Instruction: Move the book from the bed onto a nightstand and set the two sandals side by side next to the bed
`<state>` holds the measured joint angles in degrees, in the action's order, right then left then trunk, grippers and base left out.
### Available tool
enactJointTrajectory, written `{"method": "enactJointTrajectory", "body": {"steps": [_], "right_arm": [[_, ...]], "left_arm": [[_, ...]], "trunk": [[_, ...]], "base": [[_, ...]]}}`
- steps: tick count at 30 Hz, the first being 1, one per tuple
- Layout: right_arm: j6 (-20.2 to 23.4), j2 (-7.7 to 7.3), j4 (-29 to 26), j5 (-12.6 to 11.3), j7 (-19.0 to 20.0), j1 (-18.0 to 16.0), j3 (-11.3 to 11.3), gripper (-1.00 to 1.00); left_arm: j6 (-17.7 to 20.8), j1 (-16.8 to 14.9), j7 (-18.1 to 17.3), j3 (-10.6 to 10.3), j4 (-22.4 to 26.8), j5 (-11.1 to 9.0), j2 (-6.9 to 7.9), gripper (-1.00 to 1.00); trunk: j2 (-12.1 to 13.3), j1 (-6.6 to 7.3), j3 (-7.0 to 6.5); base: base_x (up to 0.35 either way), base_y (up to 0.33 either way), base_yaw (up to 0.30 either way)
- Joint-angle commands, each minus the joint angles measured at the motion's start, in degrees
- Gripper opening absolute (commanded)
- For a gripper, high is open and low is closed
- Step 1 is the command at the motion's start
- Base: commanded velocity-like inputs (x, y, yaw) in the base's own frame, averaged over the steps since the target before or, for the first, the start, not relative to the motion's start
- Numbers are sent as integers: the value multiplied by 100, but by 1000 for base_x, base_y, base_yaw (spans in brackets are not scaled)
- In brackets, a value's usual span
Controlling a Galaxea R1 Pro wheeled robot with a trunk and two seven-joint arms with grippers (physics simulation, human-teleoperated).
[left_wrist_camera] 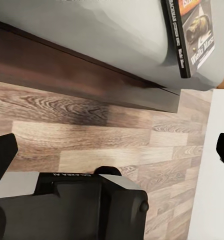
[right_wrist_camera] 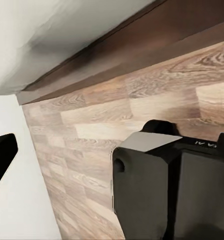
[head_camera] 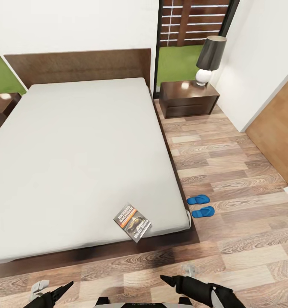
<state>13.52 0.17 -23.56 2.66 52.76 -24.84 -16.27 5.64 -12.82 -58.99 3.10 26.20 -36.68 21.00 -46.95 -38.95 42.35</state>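
While hovering low over the floor at the near end of the bed (head_camera: 75, 141), holding both claws released and empty: left gripper (head_camera: 54, 285) and right gripper (head_camera: 178, 276), fingers well apart.

Finding the book (head_camera: 132, 222) lying flat on the mattress by the near right corner, close to the near edge (perhaps overhanging it, judging by the left wrist view). Risking a shove off that edge by reaching in too low.

Risking, too, scattering the sandals (head_camera: 198, 199), already lying side by side on the floor just right of that corner, when rolling toward the far right nightstand (head_camera: 188, 100). Risking a knock on the lamp (head_camera: 210, 57) standing there.

Losing the bed's left side past the picture edge; struggling to judge the book's thickness for pinching.
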Motion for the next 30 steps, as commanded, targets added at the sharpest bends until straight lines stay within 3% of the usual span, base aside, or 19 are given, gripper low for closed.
{"method": "enactJointTrajectory", "body": {"steps": [1,4,8,16,27,29,30], "right_arm": [[61,61,-47,30,33,-3,-41,100],[122,217,-179,-7,38,-3,-36,100],[141,280,-215,-200,41,-16,-35,100],[134,553,-236,-899,79,-29,-28,100],[146,721,-344,-1063,89,-33,-17,100],[148,731,-352,-1152,103,-34,-17,100],[167,735,-356,-1336,112,-35,-17,100]], "left_arm": [[61,-1,-25,4,0,-33,1,100],[67,-1,-31,6,0,-36,1,100],[68,-1,-33,6,0,-37,0,100],[68,-1,-35,6,0,-41,1,100],[70,-1,-42,6,0,-41,1,100],[70,-1,-40,6,0,-41,1,100],[71,-1,-40,6,0,-41,1,100]], "trunk": [[-4,-1,4],[-4,-1,4],[-4,-1,4],[-4,-1,4],[-4,-1,4],[-4,-1,4],[-4,-1,4]], "base": [[0,0,0],[0,0,0],[0,0,0],[0,0,0],[0,0,0],[0,0,0],[0,0,0]]}}
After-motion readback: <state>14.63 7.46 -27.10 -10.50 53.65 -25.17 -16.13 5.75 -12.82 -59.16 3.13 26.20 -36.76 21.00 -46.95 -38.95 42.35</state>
